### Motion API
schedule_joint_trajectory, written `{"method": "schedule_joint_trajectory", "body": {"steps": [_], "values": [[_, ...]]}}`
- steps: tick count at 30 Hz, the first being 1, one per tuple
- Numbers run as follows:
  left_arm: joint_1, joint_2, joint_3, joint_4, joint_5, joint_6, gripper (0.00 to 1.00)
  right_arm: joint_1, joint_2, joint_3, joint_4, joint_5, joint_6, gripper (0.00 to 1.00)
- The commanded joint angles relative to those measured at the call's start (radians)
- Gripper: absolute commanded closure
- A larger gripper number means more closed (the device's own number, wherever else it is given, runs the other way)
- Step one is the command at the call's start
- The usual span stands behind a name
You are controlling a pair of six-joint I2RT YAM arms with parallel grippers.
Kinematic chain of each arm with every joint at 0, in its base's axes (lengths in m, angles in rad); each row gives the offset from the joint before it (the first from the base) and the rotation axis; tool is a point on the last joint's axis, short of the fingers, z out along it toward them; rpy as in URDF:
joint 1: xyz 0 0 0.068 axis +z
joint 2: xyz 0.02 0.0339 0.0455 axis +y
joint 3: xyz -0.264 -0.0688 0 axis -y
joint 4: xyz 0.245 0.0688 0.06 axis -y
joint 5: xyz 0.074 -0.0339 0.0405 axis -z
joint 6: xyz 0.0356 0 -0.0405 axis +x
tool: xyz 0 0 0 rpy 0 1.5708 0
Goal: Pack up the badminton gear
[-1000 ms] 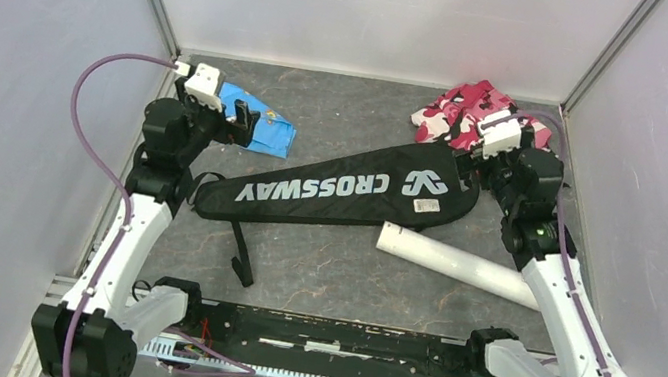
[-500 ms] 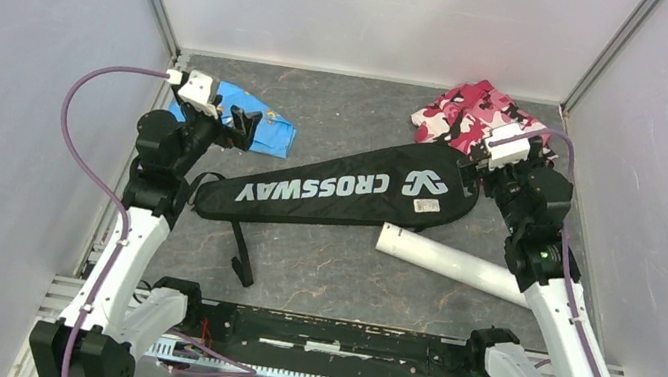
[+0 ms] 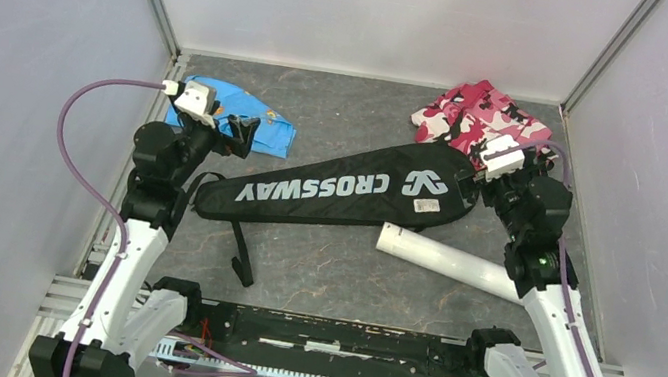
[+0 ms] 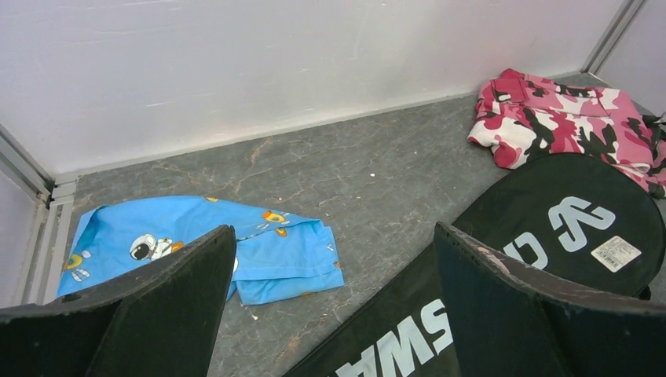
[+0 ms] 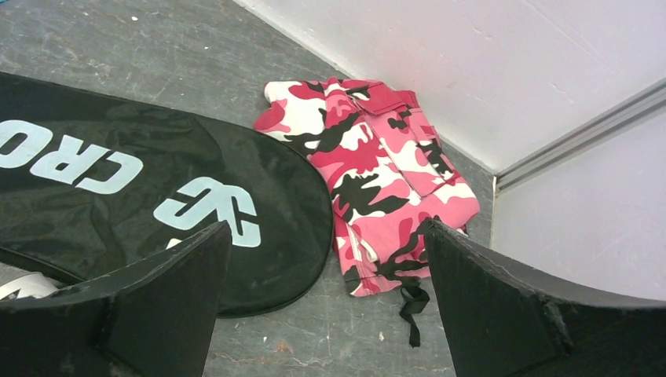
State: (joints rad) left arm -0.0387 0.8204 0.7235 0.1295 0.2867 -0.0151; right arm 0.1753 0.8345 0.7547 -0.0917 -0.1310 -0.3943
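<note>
The long black CROSSWAY racket bag (image 3: pixel 340 190) lies zipped and slanting across the table, with its wide end at the right (image 4: pixel 581 220) (image 5: pixel 157 188). A long white tube (image 3: pixel 455 263) rests on the table just in front of that wide end. My left gripper (image 3: pixel 243 132) (image 4: pixel 334 236) hovers open over the blue cloth, nothing between its fingers. My right gripper (image 3: pixel 470 173) (image 5: pixel 326 228) hovers open over the edge of the wide end, also holding nothing.
A pink camouflage cloth (image 3: pixel 478 115) (image 5: pixel 377 173) lies at the back right, touching the bag's wide end. A blue printed cloth (image 3: pixel 245 119) (image 4: pixel 204 243) lies at the back left. The bag's strap (image 3: pixel 240 260) trails toward the near edge. White walls close in three sides.
Both wrists have drawn back a little toward the near side, staying open. The bag, the tube and the cloths have not moved.
</note>
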Motion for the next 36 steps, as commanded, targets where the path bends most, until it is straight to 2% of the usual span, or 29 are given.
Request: {"method": "schedule_joint_trajectory", "body": {"steps": [1, 36], "values": [[0.008, -0.027, 0.005, 0.034, 0.003, -0.028, 0.0, -0.023, -0.032, 0.01, 0.027, -0.015, -0.008, 0.02], [0.017, -0.002, 0.015, 0.01, 0.026, -0.032, 0.0, -0.045, -0.026, 0.018, 0.011, -0.004, -0.016, 0.02]]}}
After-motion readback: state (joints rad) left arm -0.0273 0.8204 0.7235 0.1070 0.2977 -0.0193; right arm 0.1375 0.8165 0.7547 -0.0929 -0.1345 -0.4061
